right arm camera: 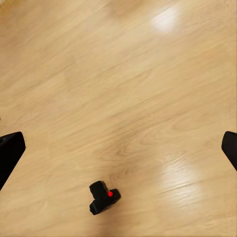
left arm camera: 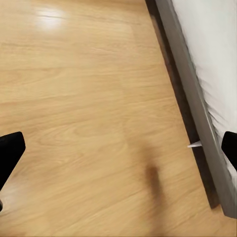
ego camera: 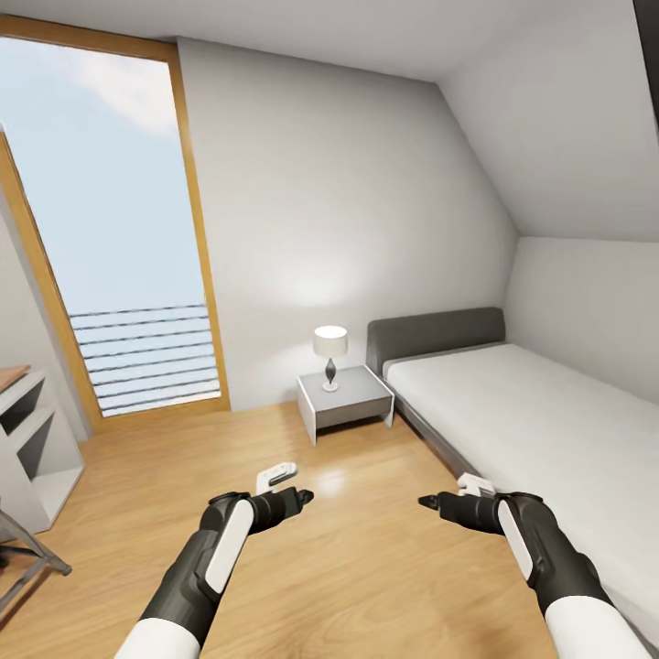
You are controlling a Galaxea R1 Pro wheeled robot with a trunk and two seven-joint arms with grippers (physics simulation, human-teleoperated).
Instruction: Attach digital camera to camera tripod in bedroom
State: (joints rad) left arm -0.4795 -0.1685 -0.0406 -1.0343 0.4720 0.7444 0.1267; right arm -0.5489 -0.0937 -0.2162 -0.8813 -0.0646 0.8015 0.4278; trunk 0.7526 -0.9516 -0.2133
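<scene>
Bedroom: light grey walls, sloped ceiling, wood-plank floor [ego camera: 366, 567], tall window [ego camera: 119, 229] at left, white bed [ego camera: 540, 412] at right with grey headboard, nightstand [ego camera: 345, 403] between window and bed carrying small lamp [ego camera: 330, 355]. White cube shelf [ego camera: 32, 439] at far left edge; silver-grey leg of camera tripod [ego camera: 32, 549] poking in at lower left corner, head out of frame.

Both arms held forward and low over bare floor. Left tool [ego camera: 291, 500] empty, fingers wide apart in left wrist view, pointing toward bed frame edge [left arm camera: 197, 123]. Right tool [ego camera: 439, 502] empty too, fingers spread wide at frame edges in right wrist view.

Digital camera [right arm camera: 103, 196] lying on floor planks, small and black with red dot, seen in right wrist view, well apart from both right fingers. Not findable in head view.

Likely step: reach for camera with right tool. To do well: lower trunk or arm first, since camera sits well off; centre body between fingers before closing; grip across boxy body, not lens stub; come down straight to avoid nudging it along slick floor. Exact orientation of camera hard to tell, too small. Then turn base left toward tripod.
</scene>
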